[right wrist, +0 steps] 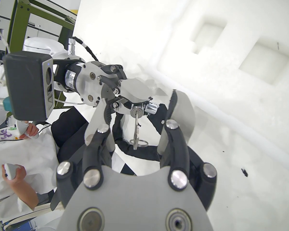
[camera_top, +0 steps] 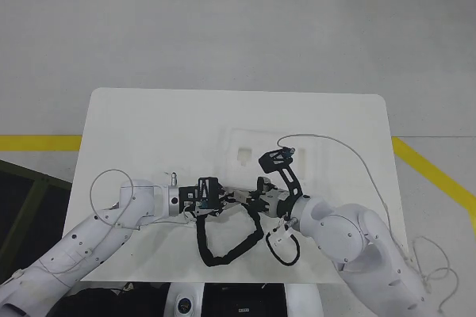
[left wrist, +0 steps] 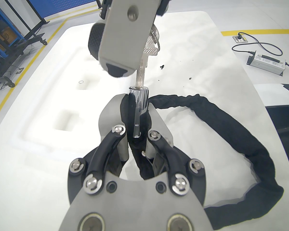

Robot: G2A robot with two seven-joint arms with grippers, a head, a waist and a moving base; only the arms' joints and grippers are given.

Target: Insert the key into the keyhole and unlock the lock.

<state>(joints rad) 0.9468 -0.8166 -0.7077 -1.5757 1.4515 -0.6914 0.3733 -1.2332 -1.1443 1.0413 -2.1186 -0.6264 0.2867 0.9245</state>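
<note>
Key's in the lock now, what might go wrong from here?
The right gripper stands open around the key; closing off-centre might bend it or pull it out. The left gripper holds the lock by its narrow barrel, so turning the key might twist the lock in its grip.

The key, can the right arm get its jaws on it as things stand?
Probably yes. The key sticks out of the lock, which the left jaws clamp, and its head lies between the right arm's open jaws with nothing in between; closing them should catch it.
</note>
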